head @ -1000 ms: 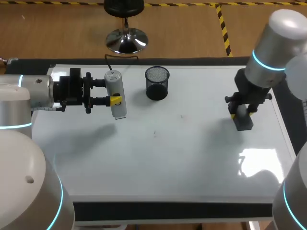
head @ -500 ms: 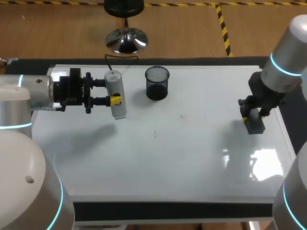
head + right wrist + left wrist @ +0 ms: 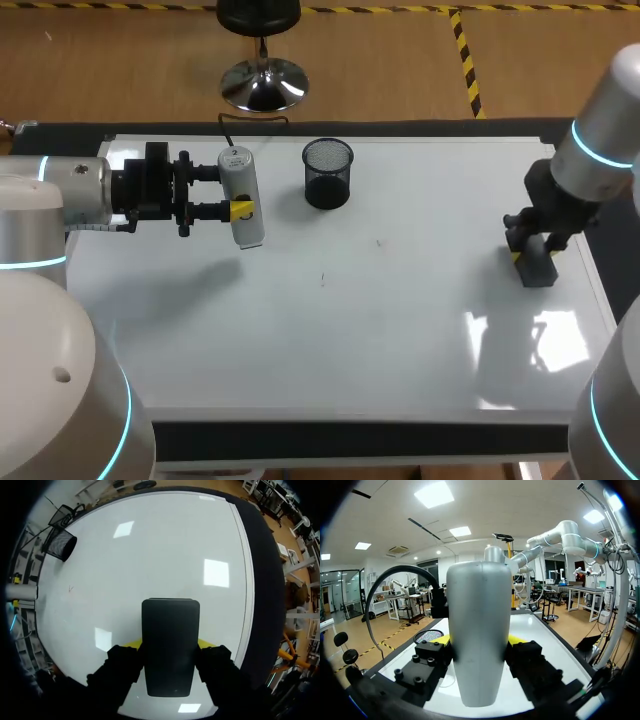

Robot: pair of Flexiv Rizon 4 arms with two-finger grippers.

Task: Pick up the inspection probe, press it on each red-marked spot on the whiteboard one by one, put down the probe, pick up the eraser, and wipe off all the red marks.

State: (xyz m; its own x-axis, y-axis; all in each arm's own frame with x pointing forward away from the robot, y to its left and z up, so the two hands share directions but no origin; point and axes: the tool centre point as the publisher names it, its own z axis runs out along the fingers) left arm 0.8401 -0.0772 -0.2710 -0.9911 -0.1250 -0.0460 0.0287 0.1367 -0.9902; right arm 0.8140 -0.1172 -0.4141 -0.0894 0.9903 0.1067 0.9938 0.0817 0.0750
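Fingers on the left gripper (image 3: pixel 238 211) are clamped on the silver-grey tapered probe (image 3: pixel 241 180), held over the glossy whiteboard's (image 3: pixel 400 330) back-left area, near the black mesh cup (image 3: pixel 328 175). Right gripper (image 3: pixel 532 252) is pinching the dark grey block eraser (image 3: pixel 540 270) by the board's right edge. Can't spot any red marks, so I'd guess it's the wiping step. Next up, probably setting the eraser down on the board near the right edge.

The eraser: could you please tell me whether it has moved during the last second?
Yes. The eraser, held by the right gripper, has moved away from the mesh cup toward the right edge of the whiteboard.
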